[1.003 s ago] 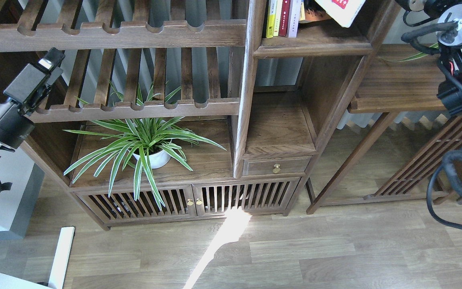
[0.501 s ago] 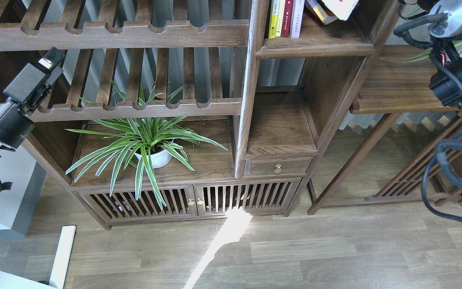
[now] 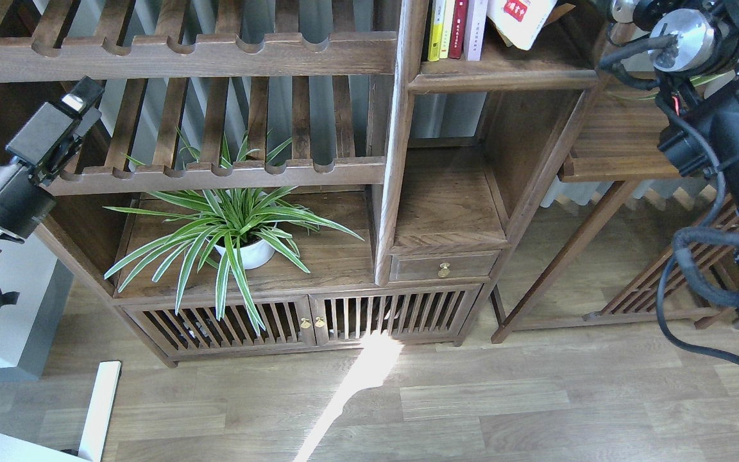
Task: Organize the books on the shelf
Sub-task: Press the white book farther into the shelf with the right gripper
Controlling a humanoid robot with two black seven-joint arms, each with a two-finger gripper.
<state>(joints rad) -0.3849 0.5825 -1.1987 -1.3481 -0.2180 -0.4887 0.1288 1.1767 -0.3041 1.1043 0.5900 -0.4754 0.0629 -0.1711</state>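
Note:
The shelf point(image 3: 504, 69) is the narrow dark-brown compartment at the top middle. Upright books point(image 3: 453, 29), yellow, red and white, stand at its left side. A thick white book with a red label point(image 3: 520, 19) leans tilted just right of them, its top cut off by the frame edge. My right arm point(image 3: 677, 32) reaches up at the top right, close to the shelf's right panel; its fingers are beyond the top edge. My left gripper point(image 3: 81, 96) hangs dark at the far left by the slatted rack, away from the books.
Slatted racks point(image 3: 177, 58) fill the upper left. A white pot with a striped plant point(image 3: 241, 237) stands on the wide plank below. An empty compartment point(image 3: 446, 205) sits above a small drawer point(image 3: 441, 266). A second wooden stand point(image 3: 626, 147) is at the right.
My right arm has moved left toward the shelf. The thick white book has shifted left to beside the upright books. The left arm has not moved.

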